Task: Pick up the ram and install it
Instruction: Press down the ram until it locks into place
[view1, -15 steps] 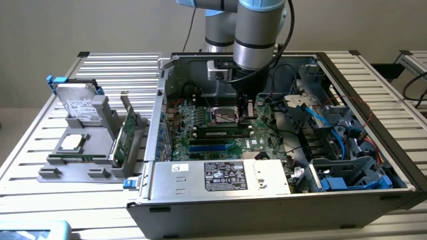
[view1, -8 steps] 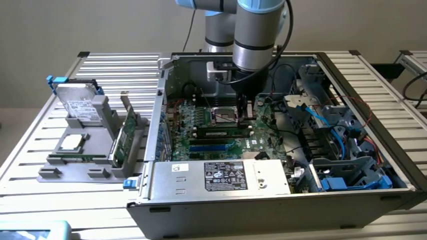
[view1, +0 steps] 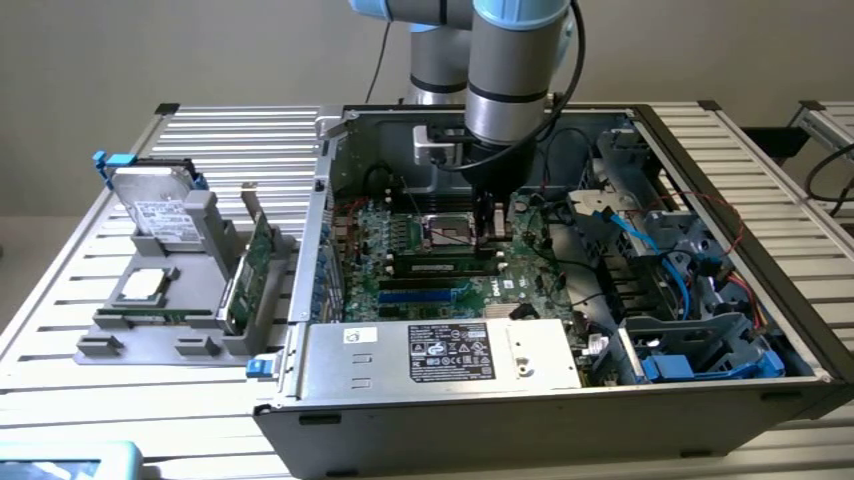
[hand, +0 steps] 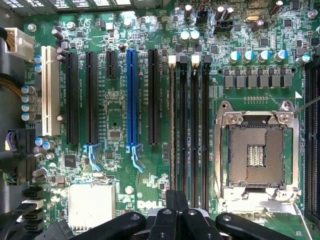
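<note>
With its fingers (hand: 172, 220) closed and empty, the arm hung over the seated ram (view1: 441, 267), a thin, stiff, fragile stick best gripped by its long edges.

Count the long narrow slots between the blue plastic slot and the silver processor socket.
5: one black slot beside the blue plastic slot, then four thin slots side by side reaching the silver processor socket; the black end effector hides some ends.

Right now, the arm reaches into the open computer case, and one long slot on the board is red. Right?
Not quite: the arm does reach into the open computer case, but that slot is blue, not red; the wrist view shows it.
</note>
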